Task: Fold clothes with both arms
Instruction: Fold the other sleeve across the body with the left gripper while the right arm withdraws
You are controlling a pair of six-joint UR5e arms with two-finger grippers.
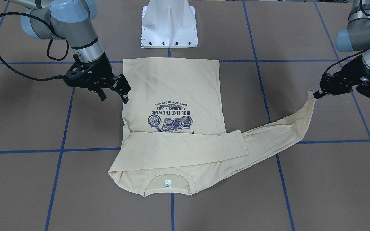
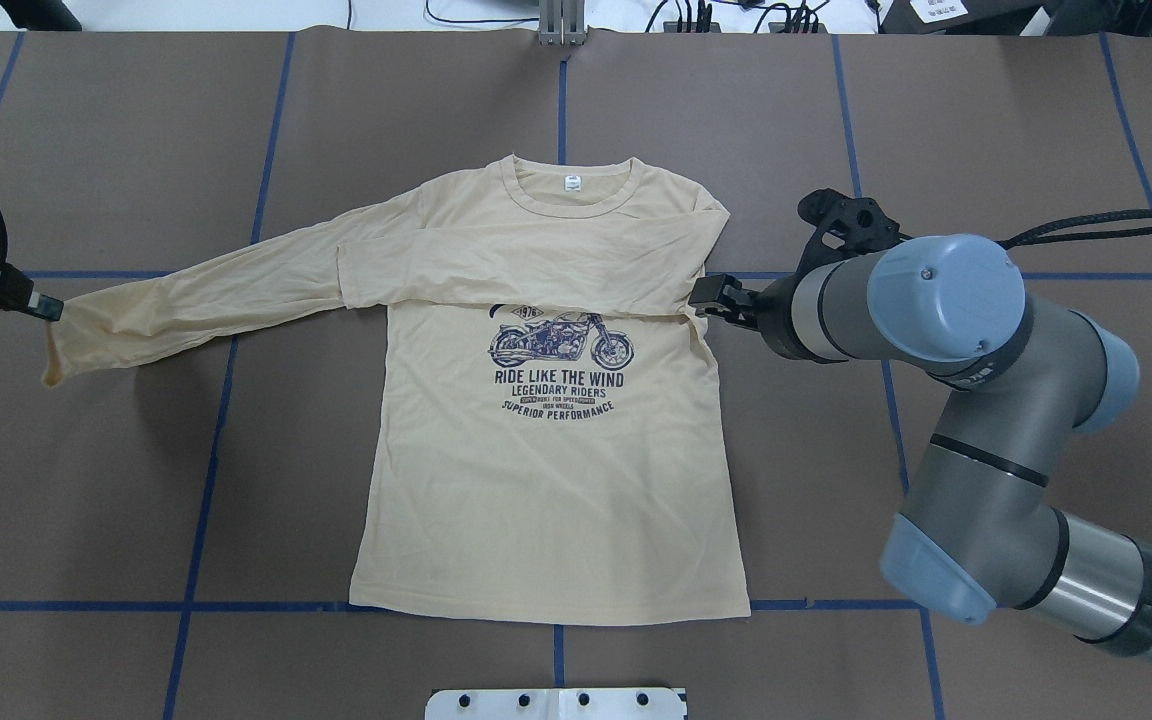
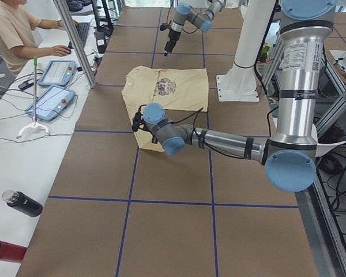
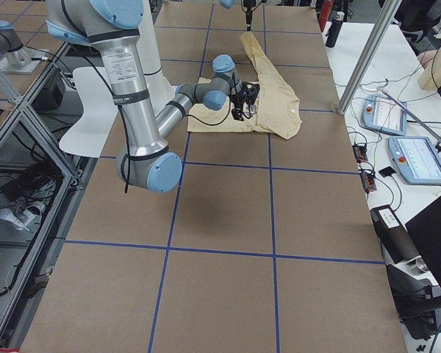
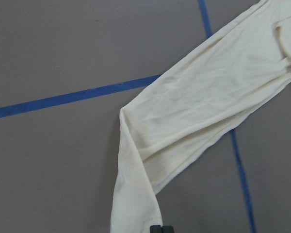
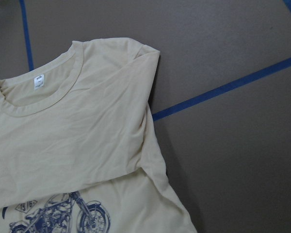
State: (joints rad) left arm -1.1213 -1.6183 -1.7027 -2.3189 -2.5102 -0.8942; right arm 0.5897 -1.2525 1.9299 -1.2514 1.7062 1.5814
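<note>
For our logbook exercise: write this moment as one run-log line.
step: sleeve fold | left gripper: shut on loose sleeve cuff, lifted | right gripper: open, beside shirt | other sleeve: folded across chest

In the overhead view the right arm [image 2: 936,300] covers most of the right gripper [image 2: 706,295], and the picture's edge cuts off the left gripper [image 2: 52,308]. Just beside the right gripper, the folded sleeve [image 2: 516,275] hides the top of the print [image 2: 561,345] on the shirt [image 2: 546,500].

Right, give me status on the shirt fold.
Left claw shut on outstretched sleeve at the cuff, lifted. Right claw open beside T-shirt edge. Other sleeve folded across chest. Nothing seen blocking.
</note>
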